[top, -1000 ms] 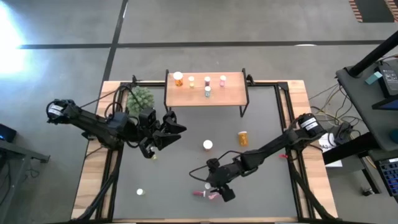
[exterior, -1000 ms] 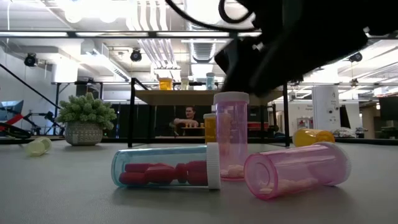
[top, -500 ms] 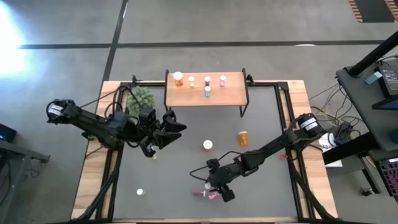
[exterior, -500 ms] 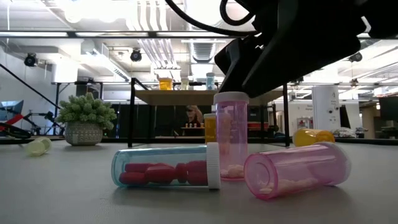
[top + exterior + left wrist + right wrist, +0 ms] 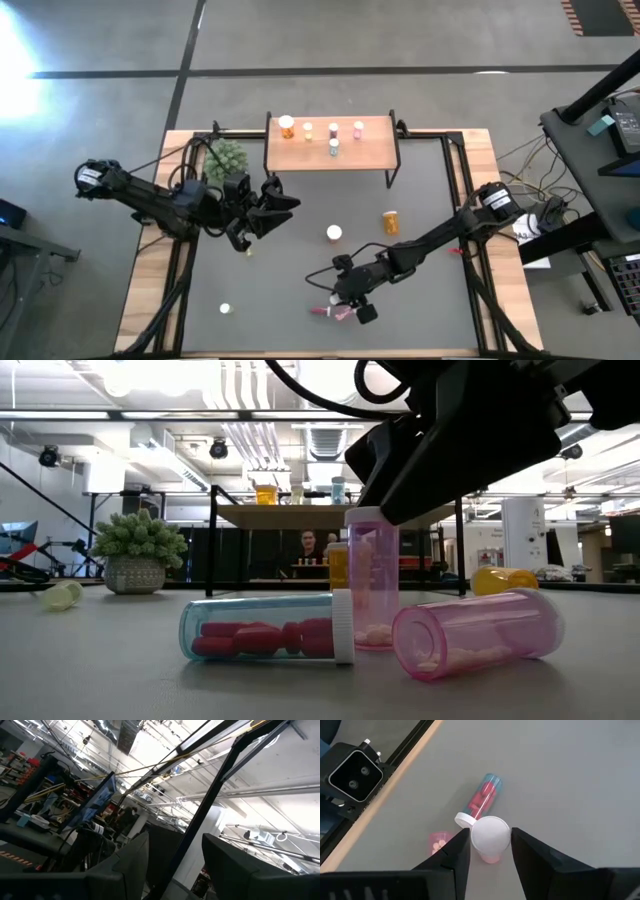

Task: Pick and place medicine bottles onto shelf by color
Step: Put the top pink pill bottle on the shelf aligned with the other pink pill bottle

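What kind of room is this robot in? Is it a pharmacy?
Probably not a pharmacy; it looks like a robot lab or workshop. Bare pipes and strip lights hang overhead, another bench with equipment stands beside the table, and a person sits at a far desk.

Bright overhead lights, floor glare, bg blurry.

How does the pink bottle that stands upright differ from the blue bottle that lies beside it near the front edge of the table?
The pink bottle stands upright with its white cap on top; the blue bottle lies on its side, cap pointing sideways. The pink bottle has a pink see-through body with pale tablets at the bottom; the blue bottle has a light blue body filled with red pills. The right hand has a finger on each side of the pink bottle's cap; the blue bottle lies free. Both have white caps.
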